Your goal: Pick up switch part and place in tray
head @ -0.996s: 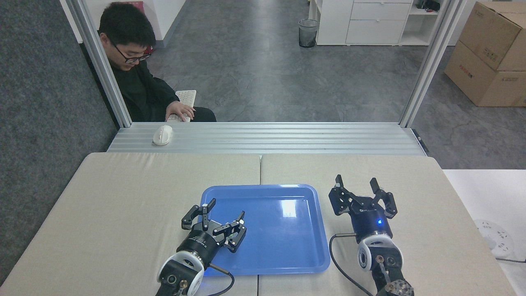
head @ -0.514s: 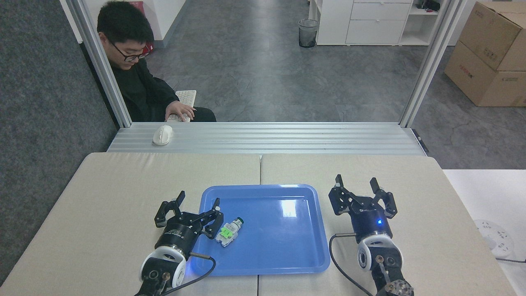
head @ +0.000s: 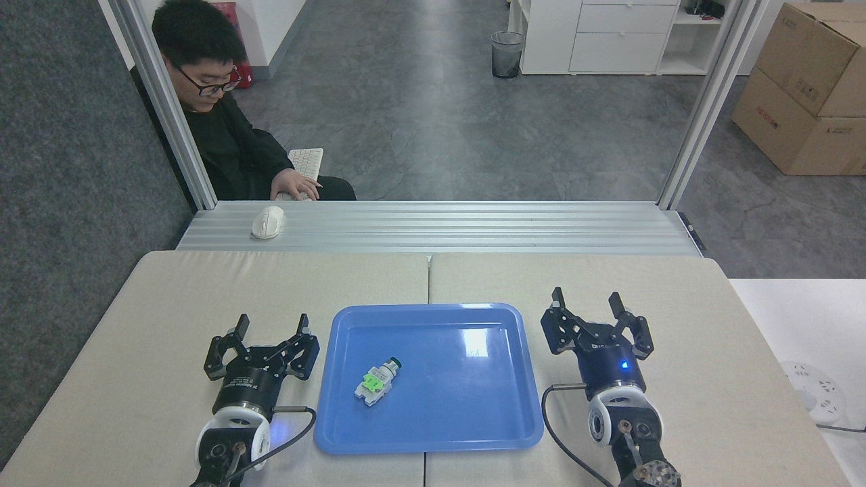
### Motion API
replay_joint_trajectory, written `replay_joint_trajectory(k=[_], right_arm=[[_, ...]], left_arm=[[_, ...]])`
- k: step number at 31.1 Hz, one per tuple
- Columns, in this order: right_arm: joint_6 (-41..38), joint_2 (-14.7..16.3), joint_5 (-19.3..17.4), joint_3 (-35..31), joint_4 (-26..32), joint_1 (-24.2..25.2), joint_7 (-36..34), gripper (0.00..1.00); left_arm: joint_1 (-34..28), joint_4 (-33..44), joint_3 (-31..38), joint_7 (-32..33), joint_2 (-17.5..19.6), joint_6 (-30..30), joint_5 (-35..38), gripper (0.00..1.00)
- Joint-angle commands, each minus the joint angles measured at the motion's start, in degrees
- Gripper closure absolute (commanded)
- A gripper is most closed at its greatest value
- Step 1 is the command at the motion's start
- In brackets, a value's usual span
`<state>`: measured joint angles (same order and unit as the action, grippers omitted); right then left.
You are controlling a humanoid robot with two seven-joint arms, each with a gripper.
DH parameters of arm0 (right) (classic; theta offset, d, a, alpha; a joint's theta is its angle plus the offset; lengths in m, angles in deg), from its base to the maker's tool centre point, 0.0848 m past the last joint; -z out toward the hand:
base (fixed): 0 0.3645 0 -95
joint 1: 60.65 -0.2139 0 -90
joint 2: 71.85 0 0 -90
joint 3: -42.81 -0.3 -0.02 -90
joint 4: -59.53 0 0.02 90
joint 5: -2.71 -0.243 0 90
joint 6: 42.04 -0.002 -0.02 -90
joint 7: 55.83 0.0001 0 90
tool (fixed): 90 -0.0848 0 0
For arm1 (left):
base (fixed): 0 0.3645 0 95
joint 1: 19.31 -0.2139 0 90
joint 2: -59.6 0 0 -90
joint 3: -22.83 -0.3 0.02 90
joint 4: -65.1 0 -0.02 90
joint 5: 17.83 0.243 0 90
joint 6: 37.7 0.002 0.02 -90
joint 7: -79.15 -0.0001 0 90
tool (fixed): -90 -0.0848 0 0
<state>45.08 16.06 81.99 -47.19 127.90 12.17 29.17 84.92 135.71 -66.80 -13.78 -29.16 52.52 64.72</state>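
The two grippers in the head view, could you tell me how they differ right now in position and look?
The left gripper sits beside the tray's left rim, close to the switch part; the right gripper sits off the tray's right rim, farther from the part. The right gripper shows a blue light on its body; the left gripper shows a blue glow only at its wrist. Both are black, open, empty, and over the table, not over the tray.

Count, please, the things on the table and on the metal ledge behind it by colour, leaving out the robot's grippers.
Blue: 1, the tray
Green and white-grey: 1, the switch part, lying inside the tray
White: 1, the computer mouse on the metal ledge
Total: 3
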Motion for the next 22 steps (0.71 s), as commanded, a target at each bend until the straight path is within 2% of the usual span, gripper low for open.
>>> replay_joint_trajectory(k=[1, 22], right_arm=[[-0.02, 0.07, 0.0, -1.41, 0.0, 0.03, -0.01, 0.0], [-0.02, 0.07, 0.0, -1.5, 0.0, 0.03, -0.01, 0.0]], left_arm=[[0.53, -1.17, 4.64, -1.11, 0.43, 0.57, -0.37, 0.0], [0.53, -0.29, 3.76, -1.02, 0.34, -1.01, -0.63, 0.0]])
